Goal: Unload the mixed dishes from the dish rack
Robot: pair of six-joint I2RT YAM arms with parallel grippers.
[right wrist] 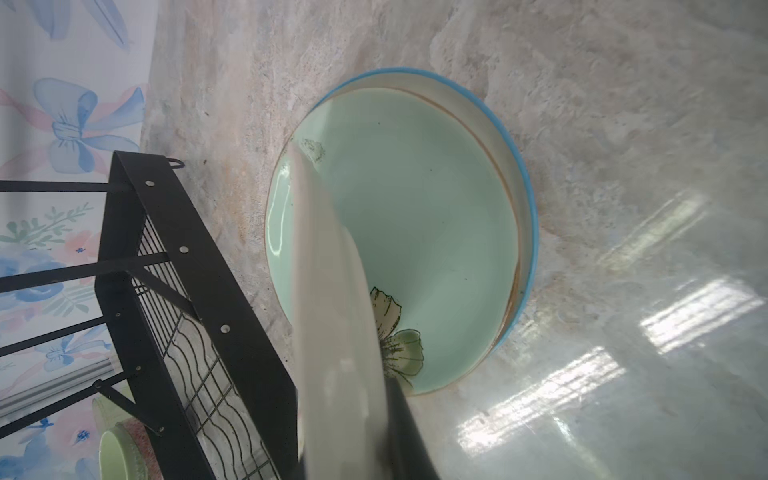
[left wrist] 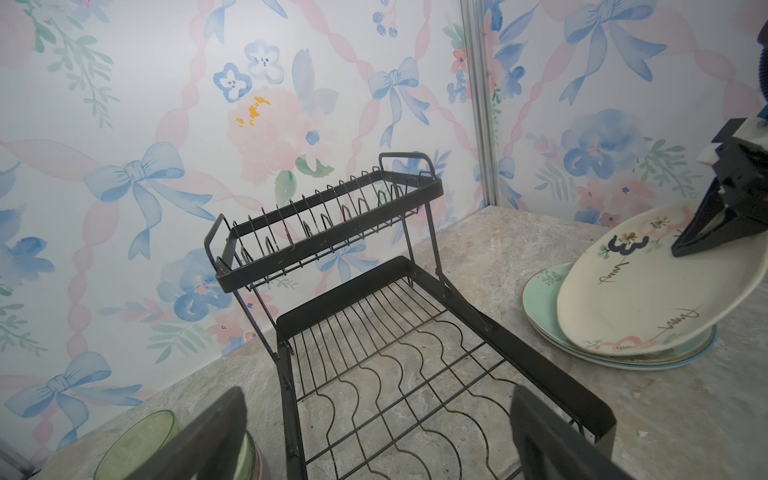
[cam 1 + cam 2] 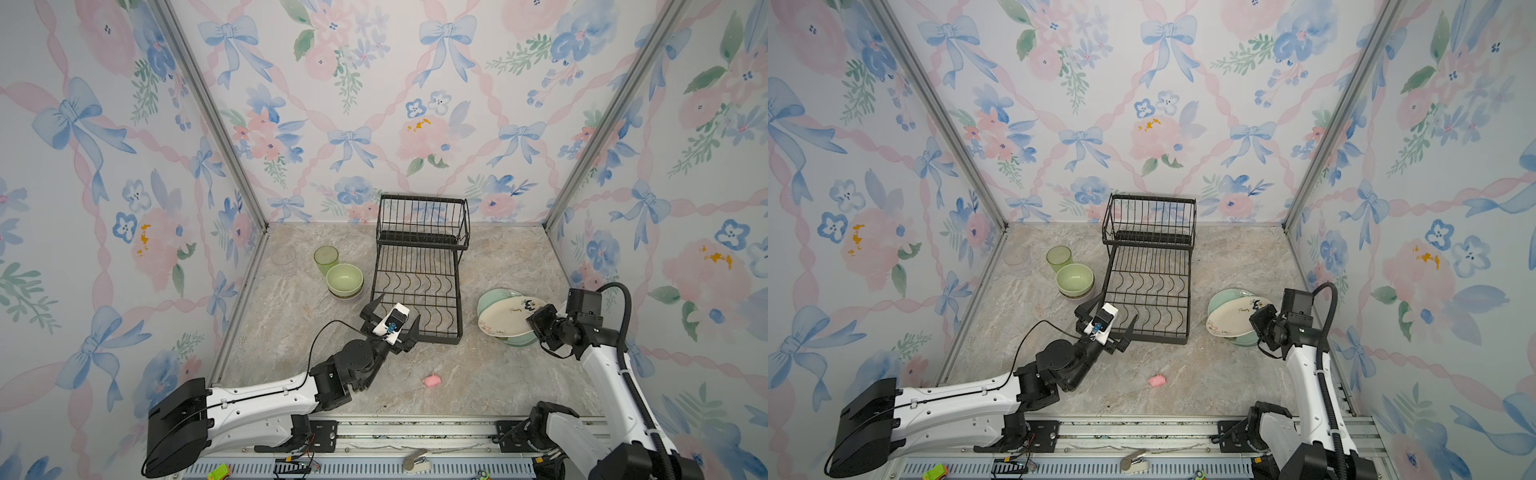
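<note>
The black wire dish rack [image 3: 419, 286] [image 3: 1150, 282] stands in the middle with both tiers bare. My right gripper [image 3: 536, 322] [image 1: 345, 436] is shut on the rim of the cream plate [image 3: 509, 318] [image 2: 648, 286]. It holds that plate tilted over the pale green plate [image 3: 492, 299] [image 1: 415, 232], which lies on a blue-rimmed plate [image 1: 528, 199] right of the rack. My left gripper [image 3: 401, 306] [image 2: 378, 392] hangs open over the rack's near left corner, holding nothing. Left of the rack stand the stacked bowls [image 3: 344, 279], green tumbler [image 3: 326, 257] and clear glass [image 3: 284, 255].
A small pink lump [image 3: 432, 380] [image 3: 1157, 380] lies on the marble floor in front of the rack. Wallpapered walls close in the back and both sides. The metal rail [image 3: 415, 432] carrying both arm bases runs along the front edge.
</note>
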